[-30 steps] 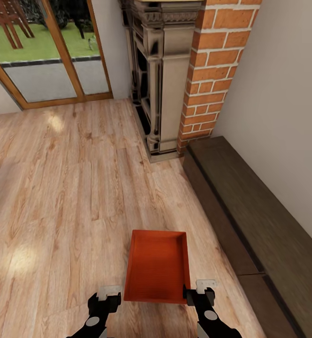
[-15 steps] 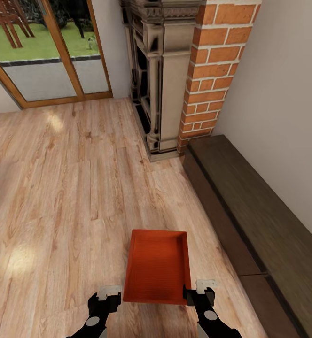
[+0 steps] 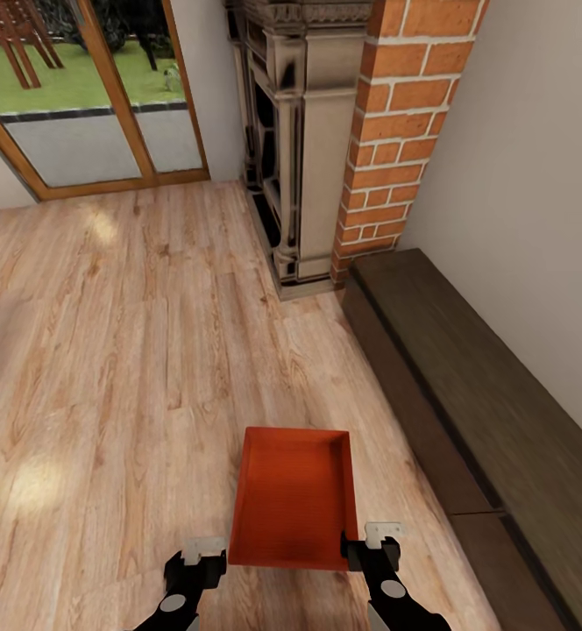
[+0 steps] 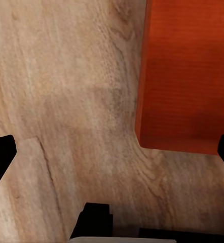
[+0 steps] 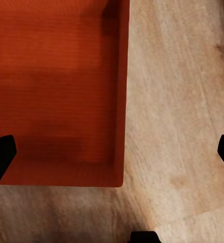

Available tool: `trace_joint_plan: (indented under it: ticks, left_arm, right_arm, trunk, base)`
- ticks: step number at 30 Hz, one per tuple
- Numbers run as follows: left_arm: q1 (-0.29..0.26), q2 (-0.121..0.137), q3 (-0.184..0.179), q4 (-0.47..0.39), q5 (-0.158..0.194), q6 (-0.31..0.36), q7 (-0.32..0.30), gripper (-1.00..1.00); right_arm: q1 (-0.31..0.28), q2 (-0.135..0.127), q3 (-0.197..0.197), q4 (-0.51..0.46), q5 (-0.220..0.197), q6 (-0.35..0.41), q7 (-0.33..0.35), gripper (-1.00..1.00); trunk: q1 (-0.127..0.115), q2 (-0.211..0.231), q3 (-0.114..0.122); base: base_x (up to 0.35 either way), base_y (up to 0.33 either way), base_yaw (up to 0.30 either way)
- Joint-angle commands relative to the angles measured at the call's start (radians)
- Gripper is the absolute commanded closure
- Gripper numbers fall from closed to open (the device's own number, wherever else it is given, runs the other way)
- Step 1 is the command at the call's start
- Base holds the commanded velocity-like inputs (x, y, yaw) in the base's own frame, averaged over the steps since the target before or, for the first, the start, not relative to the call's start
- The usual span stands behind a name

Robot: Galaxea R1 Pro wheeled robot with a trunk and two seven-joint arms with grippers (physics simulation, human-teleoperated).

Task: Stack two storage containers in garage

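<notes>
Right gripper (image 3: 372, 545) sits at the near right corner of the storage container (image 3: 293, 499), jaws spread wide; in the right wrist view the two dark fingertips (image 5: 0, 157) stand far apart, one over the bin's near edge, the other over bare planks, nothing between them clamped. Left gripper (image 3: 196, 554) hangs just beside the container's near left corner, likewise spread: in the left wrist view one fingertip (image 4: 0, 157) is over wood, the other at the bin's near edge. Contact with the bin cannot be told.

Container: orange-red, rectangular, no lid, open side up, lying flat on the light wood-plank floor (image 3: 124, 350) between the two grippers, long axis running away from the robot. Inside looks bare, finely ribbed base (image 5: 51, 86). Outer corner seen in the left wrist view (image 4: 188, 76).

Right of the bin: long dark wooden bench (image 3: 466, 394) along the pale wall.

Farther: brick fireplace column (image 3: 396, 140) with dark ornate surround (image 3: 295, 149) at the bench's far end.

Farthest, left: wood-framed glass door (image 3: 89, 105), grass beyond.
</notes>
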Motion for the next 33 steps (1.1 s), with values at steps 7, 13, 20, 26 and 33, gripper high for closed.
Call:
trace_joint_plan:
  ticks: [7, 13, 20, 26, 33]
  left_arm:
    - [-0.001, 0.001, -0.007, 0.005, 0.003, -0.002, 0.006, -1.0]
    - [-0.001, 0.001, -0.007, 0.006, 0.002, -0.003, 0.006, -1.0]
    - [-0.001, 0.001, -0.007, 0.006, 0.002, -0.003, 0.006, -1.0]
    - [-0.001, 0.0, -0.007, 0.006, 0.002, -0.004, 0.006, -1.0]
    - [-0.001, 0.0, -0.007, 0.006, 0.002, -0.004, 0.006, -1.0]
  right_arm:
    - [0.0, 0.0, 0.008, 0.001, -0.001, -0.001, -0.008, -1.0]
    - [0.0, 0.0, 0.008, 0.001, -0.001, -0.001, -0.008, -1.0]
    - [0.0, 0.0, 0.009, 0.001, 0.001, -0.002, -0.008, -1.0]
    - [0.0, 0.0, 0.009, 0.001, 0.0, -0.003, -0.008, -1.0]
    - [0.0, 0.001, 0.008, 0.002, 0.0, -0.004, -0.015, -1.0]
  trunk:
    - [0.027, -0.05, -0.023]
    - [0.05, -0.092, -0.041]
    - [0.077, -0.141, -0.063]
    - [0.1, -0.183, -0.082]
    - [0.127, -0.232, -0.104]
  base:
    - [0.0, 0.0, 0.0]
    - [0.0, 0.0, 0.0]
    - [0.0, 0.0, 0.0]
    - [0.0, 0.0, 0.0]
    - [0.0, 0.0, 0.0]
